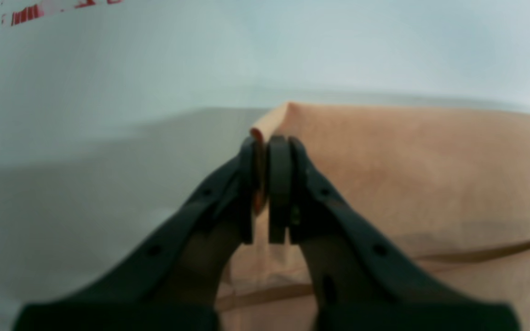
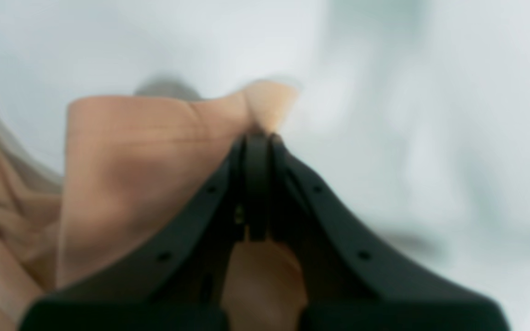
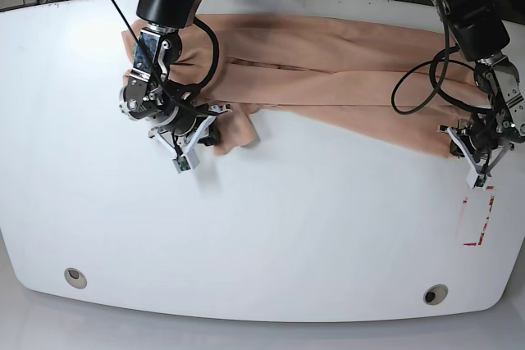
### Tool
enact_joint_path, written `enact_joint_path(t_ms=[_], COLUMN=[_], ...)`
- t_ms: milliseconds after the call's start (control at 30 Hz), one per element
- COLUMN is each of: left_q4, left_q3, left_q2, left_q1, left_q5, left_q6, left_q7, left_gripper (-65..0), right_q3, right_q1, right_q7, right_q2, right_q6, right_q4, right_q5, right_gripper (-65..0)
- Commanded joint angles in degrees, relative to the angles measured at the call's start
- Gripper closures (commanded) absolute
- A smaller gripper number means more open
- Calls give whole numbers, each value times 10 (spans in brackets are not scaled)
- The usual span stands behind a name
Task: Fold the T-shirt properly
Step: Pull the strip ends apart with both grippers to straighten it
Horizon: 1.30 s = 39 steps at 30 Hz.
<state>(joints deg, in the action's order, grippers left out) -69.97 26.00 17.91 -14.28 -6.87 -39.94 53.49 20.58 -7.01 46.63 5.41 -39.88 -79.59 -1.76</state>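
Note:
The peach T-shirt (image 3: pixel 328 63) lies stretched along the far side of the white table (image 3: pixel 271 227), folded into a long band. My right gripper (image 3: pixel 215 122), on the left of the base view, is shut on a bunched corner of the T-shirt (image 2: pixel 145 151), pulled a little toward the table's middle. In the right wrist view the fingertips (image 2: pixel 258 142) pinch the cloth, and a small tip sticks out past them. My left gripper (image 3: pixel 454 141), on the right of the base view, is shut on the other end's corner. The T-shirt (image 1: pixel 407 174) spreads flat to the left of that gripper (image 1: pixel 269 147).
A white label with red marks (image 3: pixel 476 219) lies on the table near the left gripper, and also shows in the left wrist view as a label (image 1: pixel 30 13). Two round holes (image 3: pixel 75 277) (image 3: pixel 435 294) sit near the table's front edge. Cables hang behind the table.

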Motion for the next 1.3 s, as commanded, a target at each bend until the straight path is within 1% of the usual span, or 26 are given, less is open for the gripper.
enact_joint_path(t_ms=[0,100,200,333,467,633,700,900,1033,1133,1267], left_q4=[-12,-13,-29,-66,-105,-148,-168,-212,-241,-252,-252], left_q3=[1,1,2,5,30,40,41,44,63,69,70], left_q2=[9,9,9,9,7,6,6,8,9,9,9], left_q1=[-15,-17,-18,-18,-18,-18,-16,1,22,31,39], left_q5=[-6,-7,-7,-9,-9,-9,-9,-10,-10,-10,-10], left_q6=[-1,-1,-1,-1,-1,-1,-1,-1,-1,-1,-1], left_q7=[-9,-9,-4,33,62,105,124,145,146,146,146], left_gripper=[-17,-17,-17,-17,-17,-17,-17,-17,-17,-17,-17], right_q3=[0,-1,-1,-1,-1,-1,-1,-1,1,4,4], right_q1=[-8,-14,-20,-31,-31,-27,-18,6,25,41,61], right_q7=[10,13,30,70,103,168,204,261,297,302,304], right_q2=[-3,-3,-4,-5,-6,-4,-5,-4,-5,-6,-6], right_q6=[-1,-1,-1,-1,-1,-1,-1,-1,-1,-1,-1], right_q4=[-19,-38,-63,-99,-148,-223,-254,-323,-346,-358,-361], right_q5=[6,6,7,6,6,6,5,3,-38,-79,-105], right_gripper=[-5,0,0,0,0,0,0,0,0,0,0])
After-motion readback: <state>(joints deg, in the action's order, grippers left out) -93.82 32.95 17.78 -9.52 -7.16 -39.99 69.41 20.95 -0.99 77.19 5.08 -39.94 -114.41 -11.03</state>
